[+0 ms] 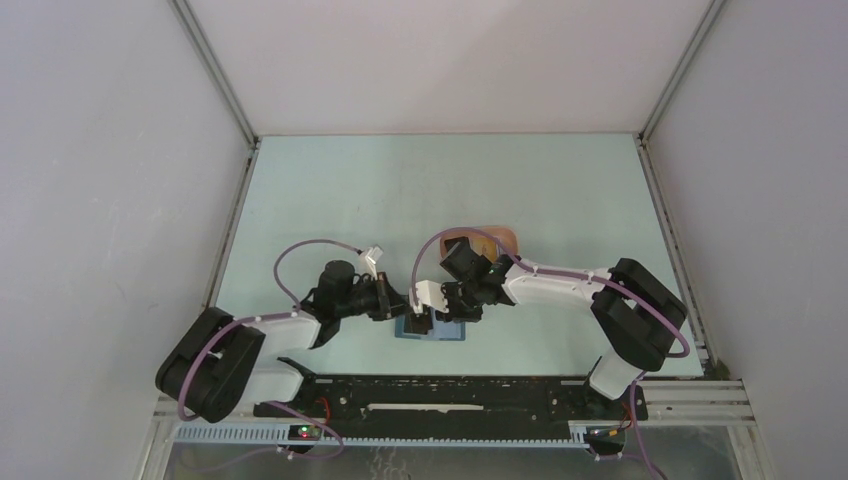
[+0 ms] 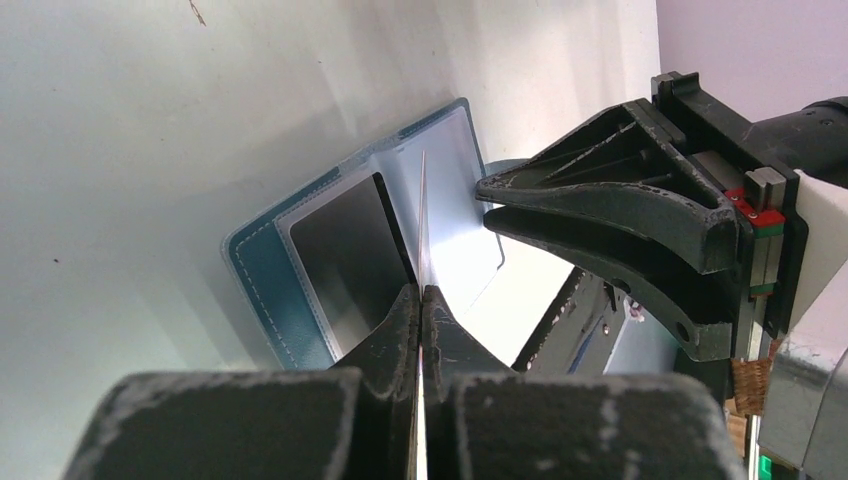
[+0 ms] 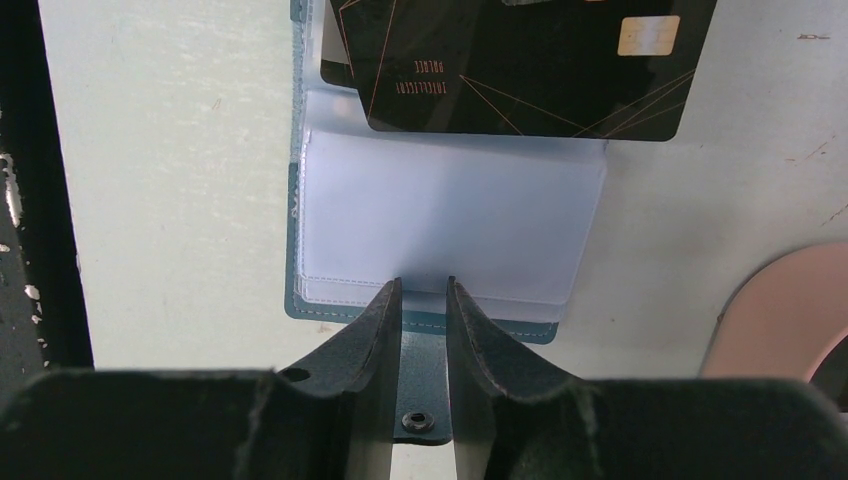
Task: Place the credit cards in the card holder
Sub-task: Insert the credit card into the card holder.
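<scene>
The card holder [image 1: 450,333] is a blue wallet lying open on the table between my two grippers, its clear pockets [image 3: 450,215] facing up. My left gripper [image 2: 422,290] is shut on a black credit card [image 3: 520,70] with a gold chip. In the left wrist view that card [image 2: 423,220] shows edge-on, standing over the card holder [image 2: 255,270] near its fold. My right gripper [image 3: 420,285] straddles the wallet's snap tab [image 3: 418,400], jaws closed against the tab's two sides, tips at the blue edge [image 3: 330,312]. From above, the left gripper [image 1: 405,305] and right gripper [image 1: 440,315] almost touch.
A salmon-pink oval tray [image 1: 500,238] sits just behind the right wrist and shows at the right edge [image 3: 780,320] in the right wrist view. Grey walls close in the pale green table [image 1: 400,190] on three sides. The black rail [image 1: 450,392] runs along the near edge.
</scene>
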`<state>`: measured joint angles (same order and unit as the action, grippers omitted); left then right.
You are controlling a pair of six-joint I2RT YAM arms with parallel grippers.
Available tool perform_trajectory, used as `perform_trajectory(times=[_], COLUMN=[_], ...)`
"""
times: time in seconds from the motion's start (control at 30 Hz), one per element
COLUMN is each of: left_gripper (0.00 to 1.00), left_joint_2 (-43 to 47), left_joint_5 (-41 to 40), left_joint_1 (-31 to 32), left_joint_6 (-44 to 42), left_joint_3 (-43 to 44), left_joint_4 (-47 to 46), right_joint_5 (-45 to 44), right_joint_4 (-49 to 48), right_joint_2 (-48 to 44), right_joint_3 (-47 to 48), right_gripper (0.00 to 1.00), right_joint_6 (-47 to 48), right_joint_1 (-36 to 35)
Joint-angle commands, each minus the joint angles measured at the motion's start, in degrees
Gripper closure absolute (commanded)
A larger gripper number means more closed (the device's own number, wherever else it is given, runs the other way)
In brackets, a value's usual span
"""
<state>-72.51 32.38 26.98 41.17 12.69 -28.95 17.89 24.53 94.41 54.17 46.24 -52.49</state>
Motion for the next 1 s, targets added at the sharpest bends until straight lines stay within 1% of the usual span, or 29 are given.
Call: perform_trajectory(times=[0.0,0.27,0.57,0.97], left_gripper=[1.00,1.00,1.00,1.00], left_joint_2=[-1.5,-4.5,-8.4,-12.7], left_joint_5=[1.8,3.1,2.3,-1.2], left_joint_1=[-0.3,-0.3,-0.7,-0.6], left_joint_6=[0.8,4.0,10.3,15.3], left_joint_3=[1.4,-0.5,-4.9,-9.6], left_joint_4=[-4.1,-8.9,-20.0,-32.9], right_joint_5=[-2.3,-2.5,-2.7,-2.8], right_joint_4=[1.1,1.3,1.3,1.5], right_joint_2=[0.7,0.8,0.8,1.0], right_joint_3=[1.3,1.3,1.2,1.6], right_gripper=[0.70,0.70,0.70,0.69], right_joint_6=[1.1,1.0,1.0,0.4], right_joint_1=[-0.4,-0.6,-0.7,-0.9])
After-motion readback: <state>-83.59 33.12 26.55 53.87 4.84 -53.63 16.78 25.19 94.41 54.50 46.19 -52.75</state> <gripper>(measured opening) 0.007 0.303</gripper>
